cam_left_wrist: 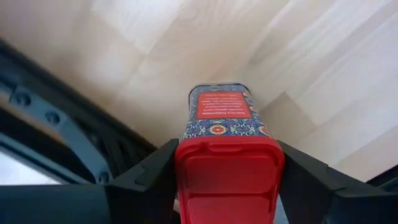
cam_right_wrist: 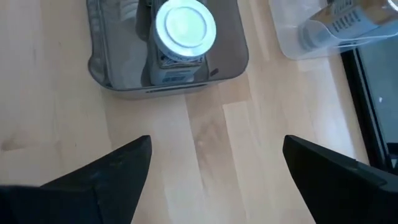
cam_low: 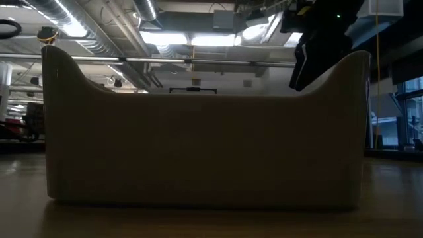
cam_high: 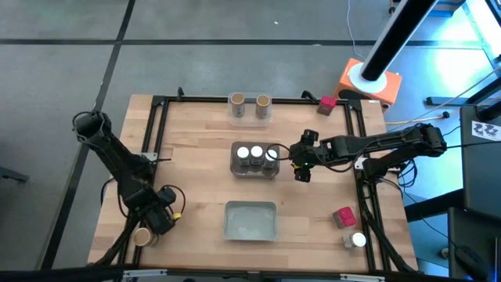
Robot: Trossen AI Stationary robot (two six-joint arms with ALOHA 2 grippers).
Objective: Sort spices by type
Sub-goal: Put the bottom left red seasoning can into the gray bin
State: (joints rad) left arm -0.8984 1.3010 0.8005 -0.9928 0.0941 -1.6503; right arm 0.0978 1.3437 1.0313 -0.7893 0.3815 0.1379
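My left gripper (cam_high: 163, 215) is at the table's near left corner, shut on a red-lidded boxy tin with a blue patterned body (cam_left_wrist: 224, 115). A tan-topped cylinder (cam_high: 142, 236) stands just near of it. My right gripper (cam_high: 300, 159) hovers open right of the grey tray (cam_high: 254, 171), which holds three white-lidded jars (cam_high: 256, 153); one of these jars (cam_right_wrist: 185, 28) shows in the right wrist view. Two tan-topped cylinders (cam_high: 237, 101) (cam_high: 263, 102) and a red box (cam_high: 327, 104) stand on the table at the far edge. A pink box (cam_high: 343, 217) and a white-lidded jar (cam_high: 358, 240) stand near right. My left gripper pinches the tin at its red lid end (cam_left_wrist: 229, 165) between the two fingers (cam_left_wrist: 146, 180), one on each side wall. The patterned body points away from the fingers toward the tabletop. Whether it rests on the wood cannot be told.
A grey-green tray (cam_high: 250, 221) sits at the near centre; its wall (cam_low: 198, 152) fills the low view. A black frame rail (cam_high: 362, 157) runs around the wooden top. An orange and white object (cam_high: 368, 81) stands beyond the far right corner.
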